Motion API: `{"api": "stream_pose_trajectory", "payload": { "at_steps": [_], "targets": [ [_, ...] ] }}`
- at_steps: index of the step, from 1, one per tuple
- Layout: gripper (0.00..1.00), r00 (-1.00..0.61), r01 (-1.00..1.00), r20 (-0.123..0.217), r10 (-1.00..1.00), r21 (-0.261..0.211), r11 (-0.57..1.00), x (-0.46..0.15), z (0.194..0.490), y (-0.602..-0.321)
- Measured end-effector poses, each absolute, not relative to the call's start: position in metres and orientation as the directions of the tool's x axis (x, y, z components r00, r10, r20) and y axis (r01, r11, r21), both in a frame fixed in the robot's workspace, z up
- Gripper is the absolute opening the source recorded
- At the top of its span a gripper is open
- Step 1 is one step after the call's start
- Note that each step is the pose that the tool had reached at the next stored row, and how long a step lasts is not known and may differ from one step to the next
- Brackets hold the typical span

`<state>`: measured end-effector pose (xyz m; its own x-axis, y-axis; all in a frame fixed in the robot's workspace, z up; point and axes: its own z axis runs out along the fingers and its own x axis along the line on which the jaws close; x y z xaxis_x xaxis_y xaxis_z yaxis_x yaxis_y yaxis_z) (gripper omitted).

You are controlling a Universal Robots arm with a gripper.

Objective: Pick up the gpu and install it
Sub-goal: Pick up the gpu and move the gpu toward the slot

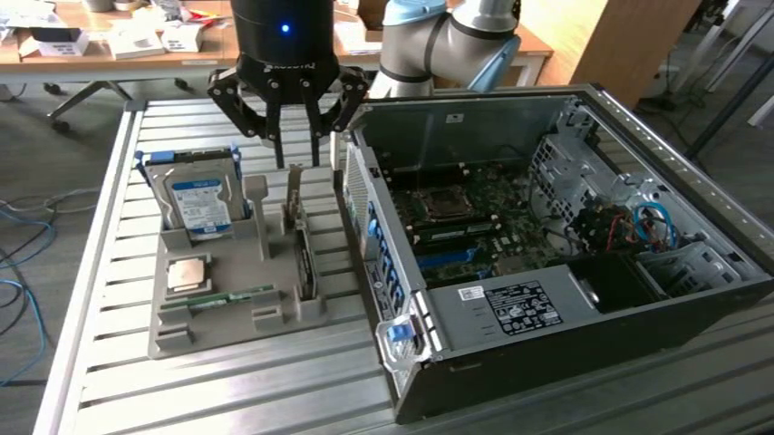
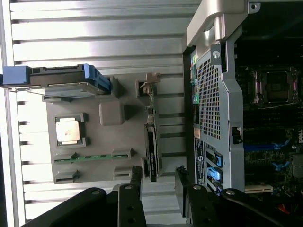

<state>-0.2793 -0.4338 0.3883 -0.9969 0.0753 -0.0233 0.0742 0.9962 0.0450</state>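
The thin gpu [image 1: 303, 258] stands on edge in the grey holder [image 1: 181, 337].

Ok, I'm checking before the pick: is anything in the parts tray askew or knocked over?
Nothing stands out: the gpu stands on edge in its slot, the hard drive sits upright, the processor lies flat.

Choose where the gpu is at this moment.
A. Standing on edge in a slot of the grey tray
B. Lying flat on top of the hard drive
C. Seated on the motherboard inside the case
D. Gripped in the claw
A: the gpu stands on edge in a slot of the grey tray beside the computer case, while the open claw hangs above the tray holding nothing.
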Motion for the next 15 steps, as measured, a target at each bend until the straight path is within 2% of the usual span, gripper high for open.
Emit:
{"api": "stream_pose_trajectory", "payload": {
  "at_steps": [15],
  "targets": [
    [0.41,-0.997,0.074,-0.022,0.076,0.058,0.996,-0.2793,0.3792,-0.4338]
  ]
}}
